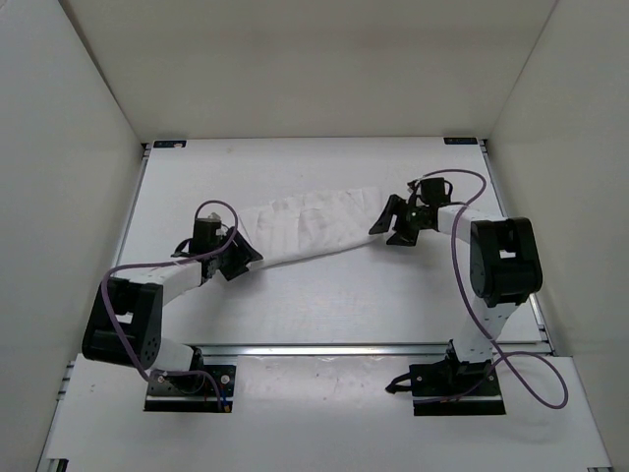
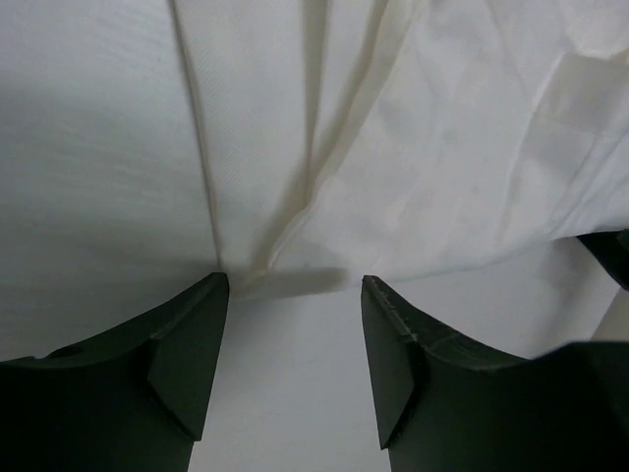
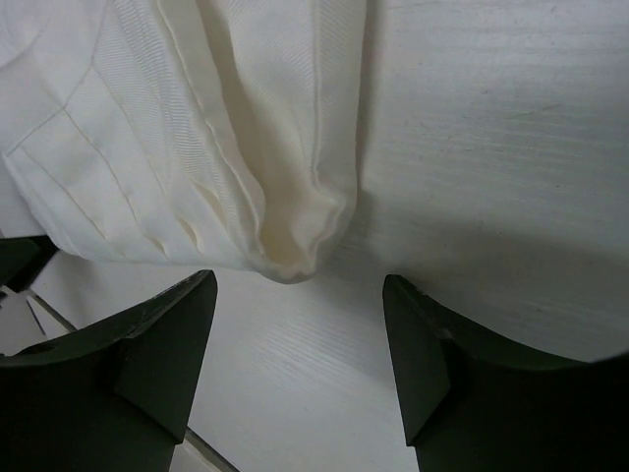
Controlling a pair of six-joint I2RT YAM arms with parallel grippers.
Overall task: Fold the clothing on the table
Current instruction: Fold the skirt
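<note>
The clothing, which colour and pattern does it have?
The clothing is plain off-white with long creases; right wrist view shows it best.

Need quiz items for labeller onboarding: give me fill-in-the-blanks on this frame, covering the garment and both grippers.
The thin white fabric garment lies on the large flat white table, held by ____ gripper.
The black two-finger left gripper has its jaws ____.
The black right gripper sits at the garment's ____ end.
Missing: neither; open; right.

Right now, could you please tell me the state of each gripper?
Left gripper: jaws open, holding nothing; the clothing lies just ahead.
Right gripper: jaws open, holding nothing.
</note>
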